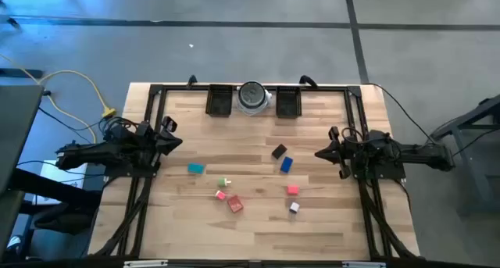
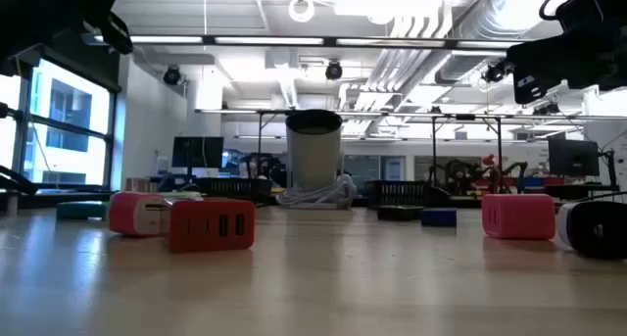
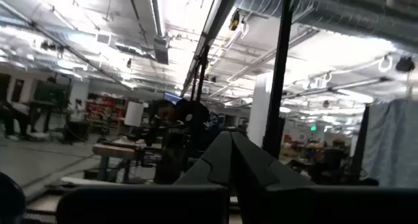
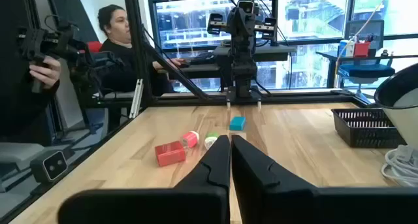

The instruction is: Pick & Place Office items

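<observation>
Both claws are closed and nothing is gripped. The left claw [image 1: 176, 141] is parked at the left edge of the desk [image 1: 258, 237], the right claw [image 1: 322, 152] at the right edge, probably so the middle is kept free. The office items [image 1: 234, 205] are scattered loose across the middle of the desk, well apart from the trays [image 1: 219, 101] at the far edge, so no item is yet placed.

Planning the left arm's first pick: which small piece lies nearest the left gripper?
The teal piece; it lies farthest toward the left gripper, apart from the other pieces.
</observation>
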You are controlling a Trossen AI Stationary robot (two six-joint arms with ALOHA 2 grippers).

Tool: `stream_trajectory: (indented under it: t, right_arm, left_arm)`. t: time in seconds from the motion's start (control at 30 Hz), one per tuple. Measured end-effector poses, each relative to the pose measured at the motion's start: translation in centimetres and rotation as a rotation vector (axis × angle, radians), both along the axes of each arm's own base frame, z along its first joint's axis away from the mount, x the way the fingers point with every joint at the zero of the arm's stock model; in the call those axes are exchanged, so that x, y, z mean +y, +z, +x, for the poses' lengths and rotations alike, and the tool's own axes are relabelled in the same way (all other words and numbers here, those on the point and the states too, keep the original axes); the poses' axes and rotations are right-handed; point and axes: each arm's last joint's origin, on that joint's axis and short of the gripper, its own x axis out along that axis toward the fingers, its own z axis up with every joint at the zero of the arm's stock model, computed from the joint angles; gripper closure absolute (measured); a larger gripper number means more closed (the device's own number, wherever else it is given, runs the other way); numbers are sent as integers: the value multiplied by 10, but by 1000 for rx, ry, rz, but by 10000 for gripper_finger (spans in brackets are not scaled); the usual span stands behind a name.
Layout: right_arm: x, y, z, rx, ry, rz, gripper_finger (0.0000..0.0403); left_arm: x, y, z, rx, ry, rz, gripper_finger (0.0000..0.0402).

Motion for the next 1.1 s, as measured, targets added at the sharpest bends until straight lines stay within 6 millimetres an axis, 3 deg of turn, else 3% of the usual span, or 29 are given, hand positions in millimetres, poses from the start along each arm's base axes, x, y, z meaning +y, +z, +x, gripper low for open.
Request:
stream_trajectory:
  t: [0.7,0.93,1.1]
  right_arm:
    - [0,0,0,-4,2,-25,401]
    - [0,2,0,5,14,195,401]
    - [0,3,0,1,15,223,401]
  left_arm:
    - [0,0,0,-6,28,58,401]
    - [0,0,0,-3,36,75,401]
    - [0,-1,1,1,34,71,401]
